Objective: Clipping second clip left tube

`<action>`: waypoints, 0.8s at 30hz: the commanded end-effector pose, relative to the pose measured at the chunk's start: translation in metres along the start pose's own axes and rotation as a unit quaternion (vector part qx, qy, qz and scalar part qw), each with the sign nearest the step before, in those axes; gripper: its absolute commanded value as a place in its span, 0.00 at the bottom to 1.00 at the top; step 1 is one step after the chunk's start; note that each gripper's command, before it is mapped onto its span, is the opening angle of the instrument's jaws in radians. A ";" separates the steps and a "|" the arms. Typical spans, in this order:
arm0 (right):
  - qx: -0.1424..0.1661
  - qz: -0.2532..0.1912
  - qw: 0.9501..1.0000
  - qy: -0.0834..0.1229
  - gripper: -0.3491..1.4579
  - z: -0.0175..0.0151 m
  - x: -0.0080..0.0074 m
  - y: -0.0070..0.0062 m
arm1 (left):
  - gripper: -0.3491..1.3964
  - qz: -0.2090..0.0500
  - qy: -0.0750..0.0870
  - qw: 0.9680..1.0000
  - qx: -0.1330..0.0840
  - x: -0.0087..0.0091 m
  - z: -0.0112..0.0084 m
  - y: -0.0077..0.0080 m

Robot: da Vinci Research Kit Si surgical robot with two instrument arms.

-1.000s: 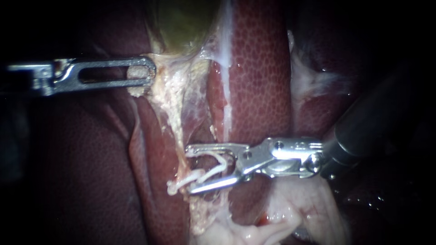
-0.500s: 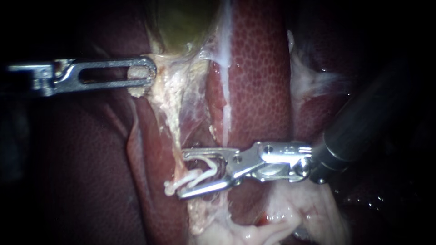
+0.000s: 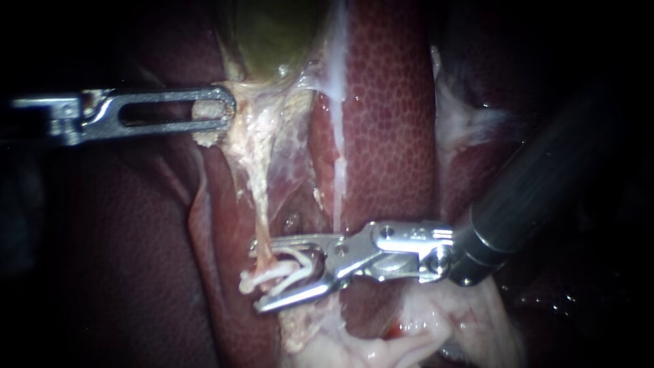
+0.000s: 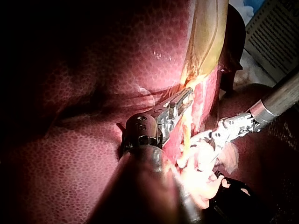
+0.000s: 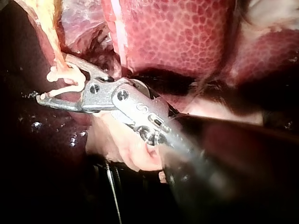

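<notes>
The left tube [image 3: 262,211], a pale strand, runs down from the gallbladder [image 3: 272,34] into an open white clip [image 3: 276,272], which sits in the wide-spread hand of the right instrument [image 3: 257,276]. The left instrument [image 3: 227,109] has its hand clamped on the gallbladder's lower edge. Before squeezing, I would seat the tube fully between the clip's legs.

The end effector of the right instrument [image 3: 257,274] has travelled leftward and a little downward across the liver [image 3: 388,123] over the last second, step by step. Its jaw tips, which a second ago only reached the left tube [image 3: 261,204], now lie past that tube, so the tube runs down into the mouth between the two jaws. The white clip [image 3: 289,267] has ridden along with them (its free end now pokes out beyond the tube). More of the dark shaft has slid into view from the right.
</notes>
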 end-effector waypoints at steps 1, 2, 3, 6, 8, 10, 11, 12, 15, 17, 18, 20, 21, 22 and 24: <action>0.003 0.002 1.000 0.002 0.52 0.0001 0.0002 -0.0001 | 0.00 0.000 0.000 1.000 0.000 0.0000 0.0001 0.0000; 0.005 0.004 1.000 0.003 0.52 0.0001 0.0003 -0.0002 | 0.00 0.000 0.000 1.000 0.000 0.0000 0.0001 0.0000; 0.008 0.003 1.000 0.004 0.52 0.0002 0.0003 -0.0002 | 0.00 0.000 0.000 1.000 0.000 0.0000 0.0001 0.0000; 0.009 0.003 1.000 0.004 0.52 0.0007 0.0005 -0.0001 | 0.00 0.000 0.000 1.000 0.000 0.0000 0.0002 -0.0001; 0.008 0.003 1.000 0.004 0.52 0.0008 0.0005 0.0000 | 0.00 0.000 -0.001 1.000 -0.001 0.0001 0.0002 -0.0001; 0.007 0.003 1.000 0.004 0.52 0.0010 0.0005 0.0002 | 0.00 0.000 -0.001 1.000 -0.001 0.0001 0.0002 -0.0001; 0.007 0.003 1.000 0.004 0.52 0.0010 0.0005 0.0002 | 0.00 0.000 -0.001 1.000 -0.001 0.0001 0.0003 -0.0001; 0.007 0.003 1.000 0.004 0.52 0.0011 0.0005 0.0002 | 0.00 0.000 -0.001 1.000 -0.001 0.0001 0.0003 -0.0002; 0.006 0.003 1.000 0.004 0.52 0.0014 0.0004 0.0004 | 0.00 0.000 -0.001 1.000 -0.001 0.0002 0.0004 -0.0002; 0.006 0.005 1.000 0.004 0.52 0.0016 0.0003 0.0005 | 0.00 0.000 -0.001 1.000 -0.001 0.0002 0.0004 -0.0002; 0.006 0.005 1.000 0.004 0.52 0.0017 0.0002 0.0005 | 0.00 0.000 -0.001 1.000 -0.001 0.0002 0.0004 -0.0002; 0.006 0.005 1.000 0.004 0.52 0.0018 0.0002 0.0005 | 0.00 0.000 -0.001 1.000 -0.001 0.0002 0.0004 -0.0002; 0.006 0.005 1.000 0.004 0.51 0.0019 0.0002 0.0005 | 0.00 0.000 -0.002 1.000 -0.001 0.0002 0.0005 -0.0003; 0.006 0.004 1.000 0.004 0.51 0.0019 0.0001 0.0005 | 0.00 0.000 -0.002 1.000 -0.002 0.0002 0.0005 -0.0003; 0.005 0.005 1.000 0.004 0.50 0.0019 0.0001 0.0006 | 0.00 0.000 -0.002 1.000 -0.002 0.0003 0.0005 -0.0003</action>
